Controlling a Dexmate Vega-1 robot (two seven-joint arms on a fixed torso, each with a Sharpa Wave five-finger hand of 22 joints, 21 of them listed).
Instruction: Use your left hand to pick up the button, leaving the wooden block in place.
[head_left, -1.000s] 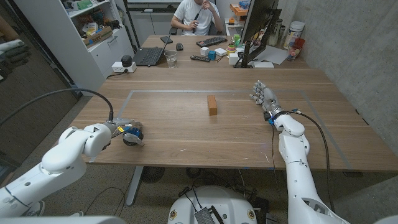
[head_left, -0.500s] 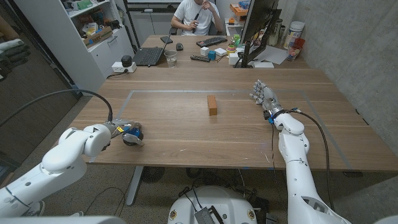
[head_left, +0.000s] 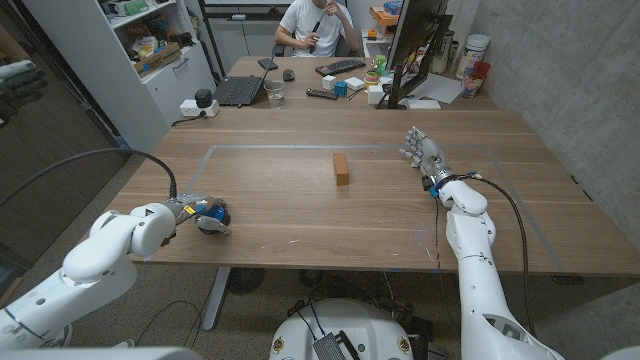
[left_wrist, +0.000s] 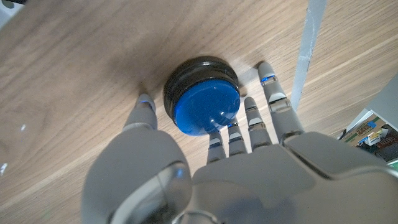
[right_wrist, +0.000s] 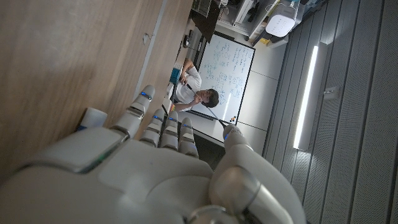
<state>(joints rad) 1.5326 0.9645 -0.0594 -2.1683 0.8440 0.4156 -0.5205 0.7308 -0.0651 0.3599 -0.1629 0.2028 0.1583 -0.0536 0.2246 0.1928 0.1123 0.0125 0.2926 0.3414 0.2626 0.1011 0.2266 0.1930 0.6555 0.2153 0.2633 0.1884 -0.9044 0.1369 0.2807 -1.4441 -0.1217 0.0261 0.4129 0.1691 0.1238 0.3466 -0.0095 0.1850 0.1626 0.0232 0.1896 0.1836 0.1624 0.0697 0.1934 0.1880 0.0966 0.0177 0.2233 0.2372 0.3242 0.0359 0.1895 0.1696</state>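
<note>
The button, blue-topped with a black rim, is seen on the wooden table near its front edge on the robot's left. It is enclosed by the left hand: in the left wrist view the thumb is set against one side of the rim and the fingers against the other, their tips on the table. The wooden block is found lying flat near the table's middle, well apart from both hands. The right hand is held at the far right, fingers extended and close together, nothing gripped. A person is seated at a desk behind.
</note>
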